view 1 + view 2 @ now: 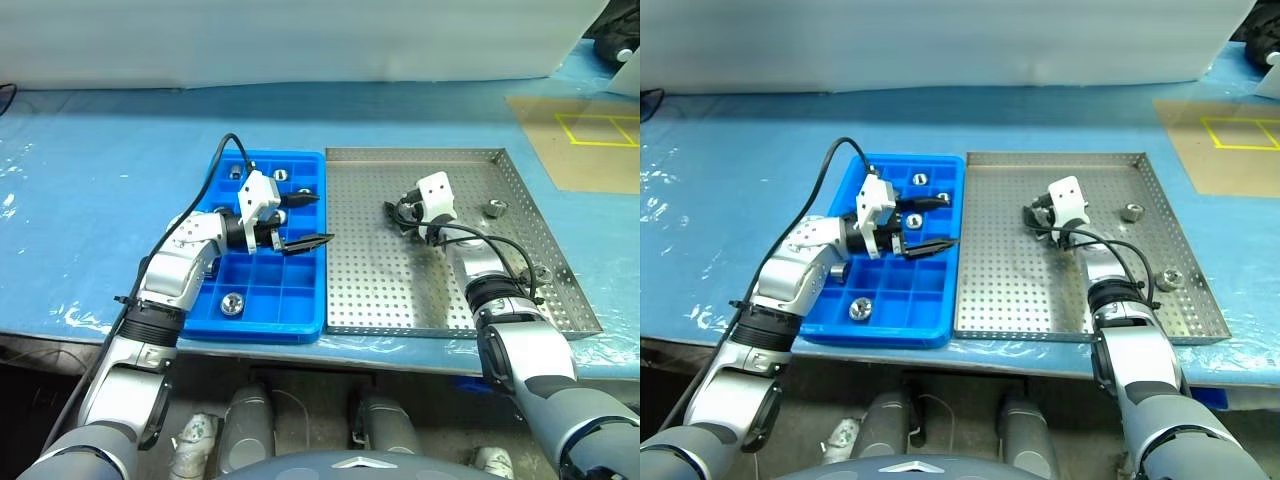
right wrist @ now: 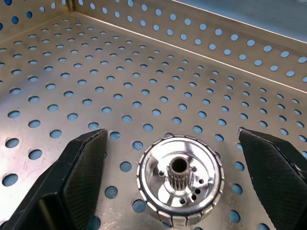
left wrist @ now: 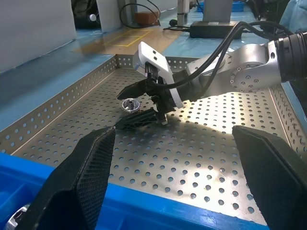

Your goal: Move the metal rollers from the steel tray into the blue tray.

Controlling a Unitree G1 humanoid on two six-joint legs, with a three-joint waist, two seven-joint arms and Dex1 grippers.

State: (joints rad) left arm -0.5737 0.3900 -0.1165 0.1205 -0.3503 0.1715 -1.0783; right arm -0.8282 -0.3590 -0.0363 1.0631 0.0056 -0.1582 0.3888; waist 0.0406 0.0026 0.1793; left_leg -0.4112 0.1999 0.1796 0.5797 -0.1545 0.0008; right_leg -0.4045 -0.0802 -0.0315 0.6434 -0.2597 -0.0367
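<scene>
**Right gripper spread around a roller on the steel tray**

Landmark: the large square perforated steel tray (image 1: 400,290). On its near right rim lies one small shiny metal roller (image 1: 541,272). Toward its middle, the right gripper (image 2: 175,184) sits low over the floor, black fingers spread wide on either side of another ring-like roller (image 2: 181,184), not touching it. A third roller (image 1: 494,208) lies farther back on the right. Just left of the tray, the left gripper (image 1: 305,220) hangs wide and empty above the bright blue compartmented plastic tray (image 1: 262,318), which holds several rollers.
</scene>
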